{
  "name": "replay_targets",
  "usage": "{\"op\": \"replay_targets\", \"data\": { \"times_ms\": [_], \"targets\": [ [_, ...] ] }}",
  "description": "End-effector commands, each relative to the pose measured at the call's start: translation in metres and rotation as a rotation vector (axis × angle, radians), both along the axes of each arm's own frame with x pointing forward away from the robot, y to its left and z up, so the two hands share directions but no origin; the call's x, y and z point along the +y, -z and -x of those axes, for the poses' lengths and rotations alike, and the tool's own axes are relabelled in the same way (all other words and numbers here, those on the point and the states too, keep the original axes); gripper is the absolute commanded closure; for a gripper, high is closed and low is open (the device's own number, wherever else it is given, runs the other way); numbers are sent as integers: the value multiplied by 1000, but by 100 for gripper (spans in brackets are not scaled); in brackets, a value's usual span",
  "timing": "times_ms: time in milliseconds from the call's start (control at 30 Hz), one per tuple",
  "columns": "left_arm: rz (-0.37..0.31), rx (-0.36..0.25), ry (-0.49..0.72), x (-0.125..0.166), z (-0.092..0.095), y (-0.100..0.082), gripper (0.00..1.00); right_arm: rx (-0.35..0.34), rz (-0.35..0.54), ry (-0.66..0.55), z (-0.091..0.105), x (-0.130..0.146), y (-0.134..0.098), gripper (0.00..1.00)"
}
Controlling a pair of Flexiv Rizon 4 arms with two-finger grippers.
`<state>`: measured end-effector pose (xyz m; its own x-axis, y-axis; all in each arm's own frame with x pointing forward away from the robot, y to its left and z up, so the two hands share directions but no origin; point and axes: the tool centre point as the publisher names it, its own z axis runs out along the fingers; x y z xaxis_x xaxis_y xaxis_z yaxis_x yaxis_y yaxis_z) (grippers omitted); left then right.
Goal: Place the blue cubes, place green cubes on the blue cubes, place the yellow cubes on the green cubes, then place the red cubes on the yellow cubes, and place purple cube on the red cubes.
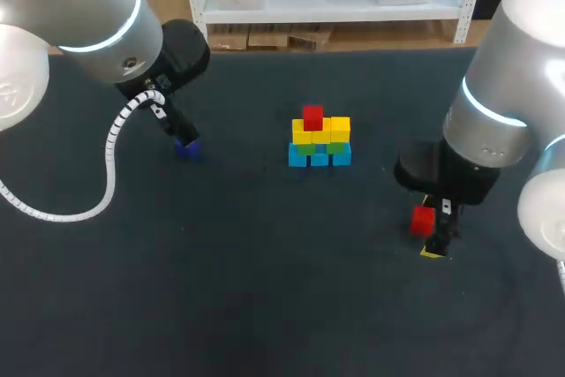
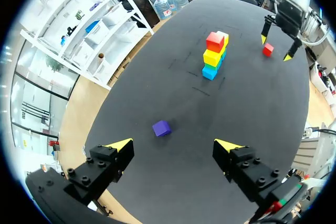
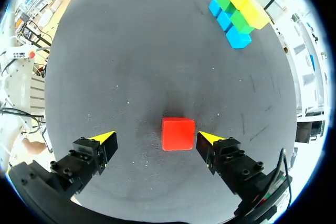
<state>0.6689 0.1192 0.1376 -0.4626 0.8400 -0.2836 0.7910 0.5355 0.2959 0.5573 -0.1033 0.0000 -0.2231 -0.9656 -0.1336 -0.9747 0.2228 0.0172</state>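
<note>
Both arms reach down over the table (image 1: 265,289), fingers spread.
The left arm (image 1: 79,15) comes in from the left of the cube stack (image 1: 320,140), wrist slanted down. The left gripper (image 2: 173,145) hangs well to the left of that stack, its yellow-tipped fingers (image 2: 119,145) wide apart. The right arm (image 1: 512,103) stands to the right of the stack, and the right gripper (image 3: 156,138) points straight down, right of the stack and nearer the robot. Its fingers (image 3: 209,139) are also apart, tips close to the table.
</note>
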Motion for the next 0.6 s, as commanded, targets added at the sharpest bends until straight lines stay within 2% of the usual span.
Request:
{"op": "replay_targets", "data": {
  "times_ms": [33, 67, 100, 167, 200, 267, 333, 400, 600],
  "targets": [
    [2, 1, 4, 2, 0, 0, 0, 8, -1, -3, -3, 1, 2, 0],
    [2, 1, 4, 2, 0, 0, 0, 7, -1, -4, -4, 2, 1, 0],
    [2, 1, 4, 2, 0, 0, 0, 6, -1, -5, -4, 2, 1, 4],
    [2, 1, 4, 2, 0, 0, 0, 5, -2, -7, -4, 3, 1, 48],
    [2, 1, 4, 2, 0, 0, 0, 6, -2, -9, -4, 3, 1, 55],
    [2, 1, 4, 2, 0, 0, 0, 8, -2, -10, -4, 3, 1, 58],
    [2, 1, 4, 2, 0, 0, 0, 7, 0, -12, -4, 3, 1, 67],
    [2, 1, 4, 2, 0, 0, 0, 6, 3, -16, -4, 3, 1, 100],
    [2, 1, 4, 2, 0, 0, 0, 6, 14, -30, -4, 4, 0, 100]
  ]
}}
